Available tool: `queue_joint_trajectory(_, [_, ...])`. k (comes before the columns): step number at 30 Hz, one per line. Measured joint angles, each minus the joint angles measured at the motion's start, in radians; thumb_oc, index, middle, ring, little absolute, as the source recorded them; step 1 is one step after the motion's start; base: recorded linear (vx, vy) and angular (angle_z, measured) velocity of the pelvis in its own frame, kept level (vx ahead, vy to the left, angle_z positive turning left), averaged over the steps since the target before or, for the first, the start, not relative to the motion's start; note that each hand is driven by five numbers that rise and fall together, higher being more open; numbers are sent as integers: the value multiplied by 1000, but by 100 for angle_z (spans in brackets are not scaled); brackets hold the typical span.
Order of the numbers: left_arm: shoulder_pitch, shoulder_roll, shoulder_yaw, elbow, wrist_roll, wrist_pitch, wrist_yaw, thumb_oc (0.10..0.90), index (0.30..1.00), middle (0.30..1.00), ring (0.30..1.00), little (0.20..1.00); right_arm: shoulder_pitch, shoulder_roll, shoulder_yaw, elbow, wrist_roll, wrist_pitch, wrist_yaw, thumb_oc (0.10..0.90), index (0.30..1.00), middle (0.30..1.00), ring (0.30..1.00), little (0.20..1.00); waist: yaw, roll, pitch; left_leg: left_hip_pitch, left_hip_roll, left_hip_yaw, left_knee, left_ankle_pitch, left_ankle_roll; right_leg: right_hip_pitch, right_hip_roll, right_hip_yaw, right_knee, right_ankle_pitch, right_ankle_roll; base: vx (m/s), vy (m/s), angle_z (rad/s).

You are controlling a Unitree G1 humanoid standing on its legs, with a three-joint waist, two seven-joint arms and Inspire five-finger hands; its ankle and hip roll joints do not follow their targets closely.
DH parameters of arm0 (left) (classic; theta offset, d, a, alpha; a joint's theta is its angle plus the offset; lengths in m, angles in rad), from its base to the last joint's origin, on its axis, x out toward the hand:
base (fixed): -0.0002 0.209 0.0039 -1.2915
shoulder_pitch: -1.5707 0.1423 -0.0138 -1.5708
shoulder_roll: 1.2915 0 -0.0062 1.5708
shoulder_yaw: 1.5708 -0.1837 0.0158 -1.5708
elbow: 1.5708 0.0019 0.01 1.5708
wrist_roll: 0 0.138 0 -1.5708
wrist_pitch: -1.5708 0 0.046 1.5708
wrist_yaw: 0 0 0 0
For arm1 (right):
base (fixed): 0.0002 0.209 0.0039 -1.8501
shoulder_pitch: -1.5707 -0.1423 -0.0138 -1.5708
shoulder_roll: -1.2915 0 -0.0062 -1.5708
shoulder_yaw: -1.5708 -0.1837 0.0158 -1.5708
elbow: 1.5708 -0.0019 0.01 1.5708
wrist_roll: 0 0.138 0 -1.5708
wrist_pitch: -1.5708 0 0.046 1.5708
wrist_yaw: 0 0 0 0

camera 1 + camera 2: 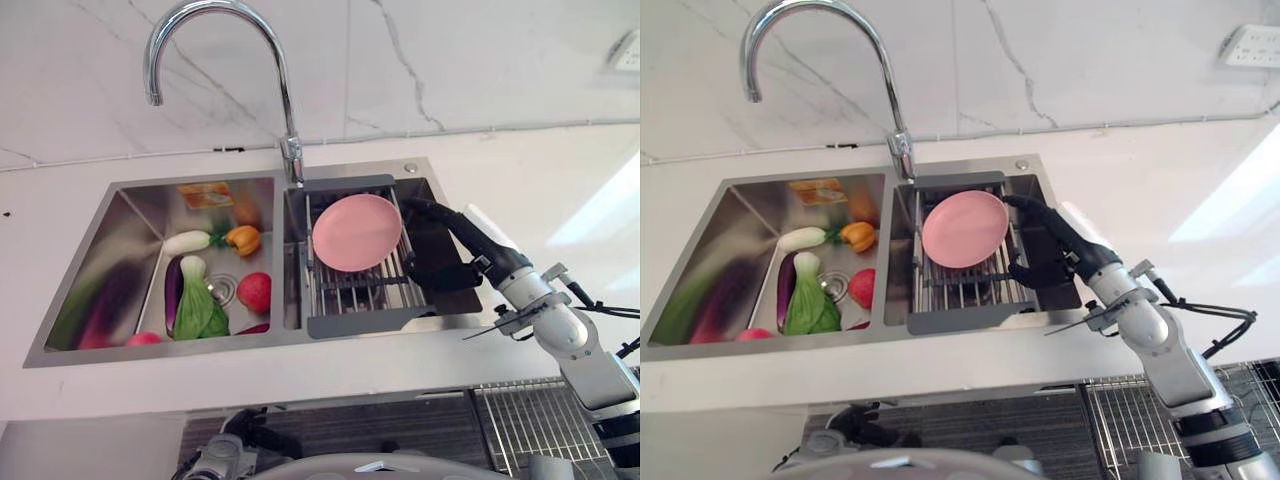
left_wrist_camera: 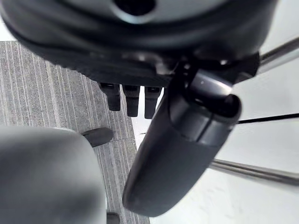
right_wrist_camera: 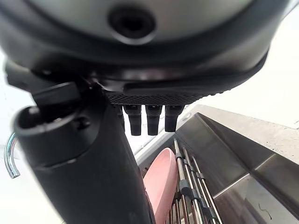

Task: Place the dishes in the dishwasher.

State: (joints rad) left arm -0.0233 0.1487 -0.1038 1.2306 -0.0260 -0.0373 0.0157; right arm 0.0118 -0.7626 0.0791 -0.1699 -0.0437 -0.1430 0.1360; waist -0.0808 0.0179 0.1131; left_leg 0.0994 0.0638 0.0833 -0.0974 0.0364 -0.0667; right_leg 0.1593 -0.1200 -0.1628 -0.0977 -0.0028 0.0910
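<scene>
A pink plate (image 1: 356,232) leans tilted on a metal drying rack (image 1: 360,290) set across the right basin of a steel double sink (image 1: 90,262), just below the base of a tall curved faucet (image 1: 215,40). The right robot hand (image 1: 1050,245) reaches over the right end of the rack, its fingers straight and spread, the fingertips (image 1: 1015,202) close to the plate's right rim; whether they touch it cannot be told. In the right wrist view the fingers hang straight above the plate's edge and the rack's bars. The left basin holds vegetables: an eggplant (image 1: 173,290), a leafy green (image 1: 200,310), a white radish (image 1: 187,241), an orange pepper (image 1: 243,238) and a red tomato (image 1: 254,292). The sink sits in a white surface (image 1: 560,190). The left robot hand (image 2: 126,100) shows in its own wrist view, fingers relaxed, above a grey ribbed floor
</scene>
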Motion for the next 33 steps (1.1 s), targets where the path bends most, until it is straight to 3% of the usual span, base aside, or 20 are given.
queue_joint_trajectory(10, [2, -3, -8, -1, 2, 2, -1, 800, 900, 900, 900, 900, -19, -26, 85, -3, -194, -27, 7, 800, 900, 900, 900, 900, 6, 10, -11, 1, 1, 0, 3, 1, 1, 0, 1, 0, 0, 0, 0, 0, 0, 0])
queue_joint_trajectory(15, [7, -10, -5, -10, -5, 2, 9, 800, 900, 900, 900, 900, -154, -26, 194, 21, -301, -33, -56, 800, 900, 900, 900, 900, 21, 12, -22, 0, 1, -10, -1, 2, 2, 4, 2, -5, 0, 0, 1, 13, -6, 5])
queue_joint_trajectory(18, [7, -9, -8, -21, -4, 0, 14, 800, 900, 900, 900, 900, -206, -61, 227, 71, -481, -38, -101, 800, 900, 900, 900, 900, 46, 1, -31, 0, -1, -27, 2, 3, 2, 16, 1, -24, 0, 0, 1, 12, -1, 19])
queue_joint_trajectory(23, [8, -9, 2, -23, -19, 3, 31, 800, 900, 900, 900, 900, -245, -75, 263, 178, -623, -29, -150, 800, 900, 900, 900, 900, 51, -4, -33, -2, -3, -36, 3, 3, 2, 16, 1, -28, -1, 0, 1, 4, -1, 2])
queue_joint_trajectory(33, [10, -9, 1, -22, -44, 3, 43, 800, 900, 900, 900, 900, -255, -64, 297, 211, -656, -10, -164, 800, 900, 900, 900, 900, 50, -4, -33, -4, -2, -40, 3, 4, 3, 15, 2, -32, -1, 0, 1, 2, 1, 0])
